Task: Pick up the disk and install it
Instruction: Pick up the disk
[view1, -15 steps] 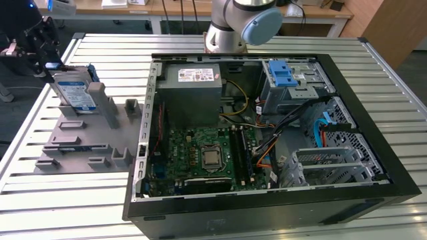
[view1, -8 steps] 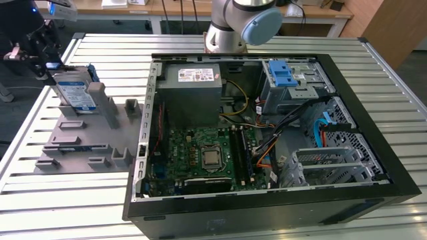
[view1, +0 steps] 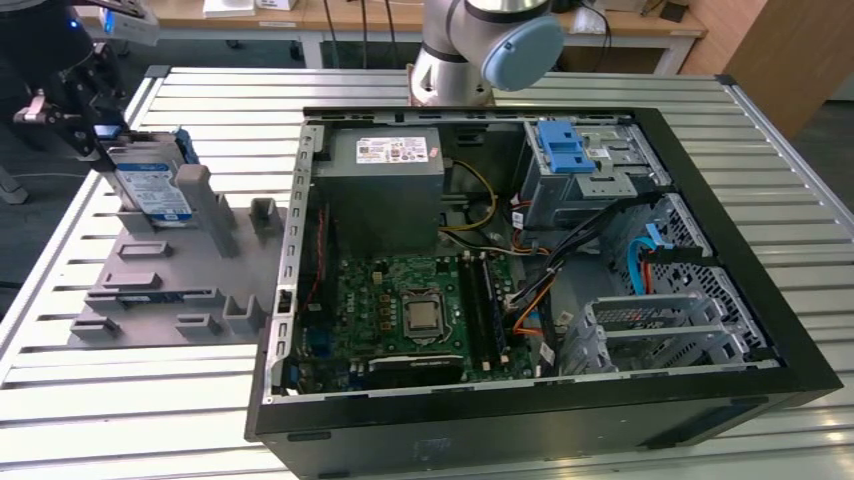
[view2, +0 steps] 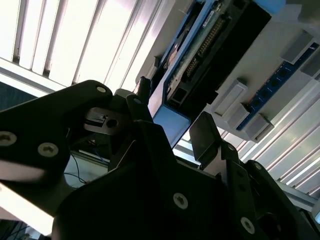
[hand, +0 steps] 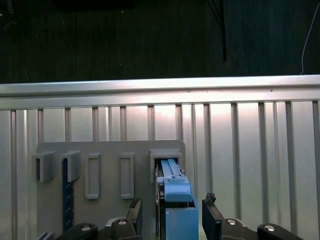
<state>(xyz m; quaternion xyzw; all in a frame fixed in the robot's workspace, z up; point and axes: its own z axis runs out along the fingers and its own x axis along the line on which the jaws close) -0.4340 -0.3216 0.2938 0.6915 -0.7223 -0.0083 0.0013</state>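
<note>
Two dark fingers (hand: 211, 214) of the end effector (hand: 172, 214) are standing apart on either side of the disk (hand: 175, 197), with a thin gap showing at each side in the first wrist view, so the jaws are straddling it and are probably not clamping it. The disk is sitting upright on edge in a slot of the grey holder (view1: 160, 290) on the table (view1: 134, 420), at the exterior view's left and well apart from the open computer case (view1: 534, 250). It is likely behaving as a stiff, dense slab with smooth metal faces that could slip, and it is sensitive to knocks. Squeezing across its thin dimension near the upper end, clear of the connector side, is looking like the safest hold. Its lower part is hiding inside the slot, and in the exterior view the end effector is blending into dark shapes at the picture's edge.
</note>
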